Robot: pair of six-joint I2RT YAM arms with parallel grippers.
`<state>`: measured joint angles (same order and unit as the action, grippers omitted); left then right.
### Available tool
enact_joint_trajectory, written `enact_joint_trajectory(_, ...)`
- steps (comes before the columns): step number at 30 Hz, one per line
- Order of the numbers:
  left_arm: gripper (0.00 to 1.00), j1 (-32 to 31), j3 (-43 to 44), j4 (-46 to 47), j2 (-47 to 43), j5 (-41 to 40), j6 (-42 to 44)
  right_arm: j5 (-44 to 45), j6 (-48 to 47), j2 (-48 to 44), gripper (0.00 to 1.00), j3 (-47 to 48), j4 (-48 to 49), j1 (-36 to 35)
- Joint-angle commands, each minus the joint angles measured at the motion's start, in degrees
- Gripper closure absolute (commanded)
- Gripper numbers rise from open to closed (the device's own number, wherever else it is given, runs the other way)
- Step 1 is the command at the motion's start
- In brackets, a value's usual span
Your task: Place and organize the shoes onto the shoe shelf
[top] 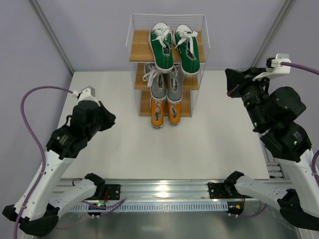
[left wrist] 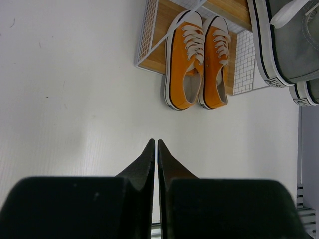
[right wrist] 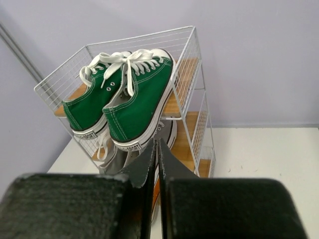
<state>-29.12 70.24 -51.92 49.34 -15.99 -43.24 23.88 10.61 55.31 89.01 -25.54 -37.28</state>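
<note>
The shoe shelf (top: 141, 50) stands at the middle of the far edge of the surface (top: 149, 149). It has three wooden boards inside a white wire frame.

Shelf contents, top to bottom:
- Top board: green pair (top: 162, 47), side by side, toes toward the far edge, heels projecting past the front of the board.
- Middle board: grey pair (top: 174, 85), side by side, same orientation. A white lace trails off on the left side.
- Bottom board: orange pair (left wrist: 185, 59), the two shoes side by side with a small gap between them, heels overhanging the front of the board onto the surface.

All six shoes are on the shelf, one colour per board.

Left hand (left wrist: 155, 145): fingers pressed together, tips meeting, nothing between them. It hangs above the left part of the surface and points toward the orange pair, well apart from the shelf.

Right hand (right wrist: 156, 144): fingers pressed together, nothing pinched. It is raised over the right part of the surface and faces the green pair on the top board. In the wrist view its tips overlap the shoe heels, but the top view shows it well clear of the frame.
</note>
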Motion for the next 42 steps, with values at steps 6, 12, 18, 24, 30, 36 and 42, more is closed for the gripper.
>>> enact_joint_trajectory(6,1.0,0.1,2.7,4.9,2.5,3.9,2.2,3.6,3.6,8.8,0.96,3.1,-7.7,0.1)
enact_joint_trajectory(12,1.0,0.1,3.9,3.8,2.5,3.5,3.5,3.8,4.5,16.3,0.96,6.9,-7.8,0.1)
enact_joint_trajectory(18,1.0,0.1,3.9,2.9,1.5,2.6,4.4,-0.2,5.9,20.4,0.96,8.5,-6.4,0.2)
enact_joint_trajectory(24,1.0,0.0,3.9,2.7,1.2,2.4,5.0,-5.9,5.8,26.5,0.96,14.1,-5.3,0.2)
enact_joint_trajectory(30,1.0,0.1,4.0,2.4,0.7,1.7,5.7,-7.2,5.8,30.8,0.96,18.7,-6.9,0.2)
enact_joint_trajectory(36,1.0,0.1,4.3,2.8,1.1,2.5,6.2,-6.5,6.3,31.8,0.96,18.5,-10.5,0.2)
enact_joint_trajectory(42,1.0,0.1,5.5,3.7,2.9,4.6,6.6,-5.5,7.6,30.5,0.96,16.0,-15.0,0.4)
